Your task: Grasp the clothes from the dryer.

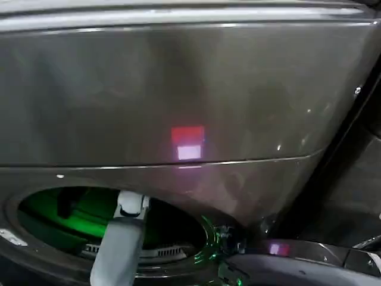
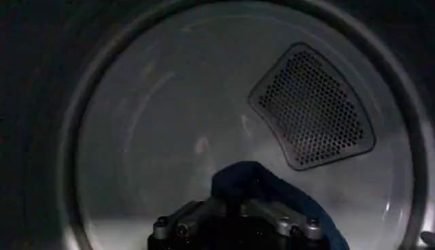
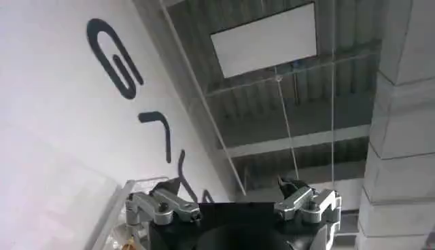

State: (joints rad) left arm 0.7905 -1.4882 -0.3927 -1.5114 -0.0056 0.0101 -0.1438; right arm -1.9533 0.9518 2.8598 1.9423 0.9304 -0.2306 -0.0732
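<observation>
The landmark here is the dryer (image 1: 190, 101), its bronze-grey front taking up most of the head view, with its round mouth low on the left. The left arm (image 1: 122, 244) runs up from below and goes in through that mouth, which makes sense since the only way to the load is through the door opening.

In the left wrist view you're looking down the inside of the drum: pale curved back wall, and a perforated vent panel (image 2: 314, 109) set into that wall toward one side. The clothes (image 2: 255, 183), a small dark blue bundle, sit low in the drum in front of the back wall, right at the left gripper (image 2: 239, 216). The cloth humps up between the two finger bases and drapes off to one side, so my read is the fingers are pinched on it, though the tips themselves are hidden under the fabric, so not 100% sure.

Further right on the dryer front, above and right of the mouth, there's a small red-pink light (image 1: 188, 143).

The right gripper (image 3: 234, 204) is well away from the dryer, pointed up at a ceiling and a white wall with dark lettering. Its fingers are spread wide with nothing between them. Looks parked out of the way so the left arm has room.
</observation>
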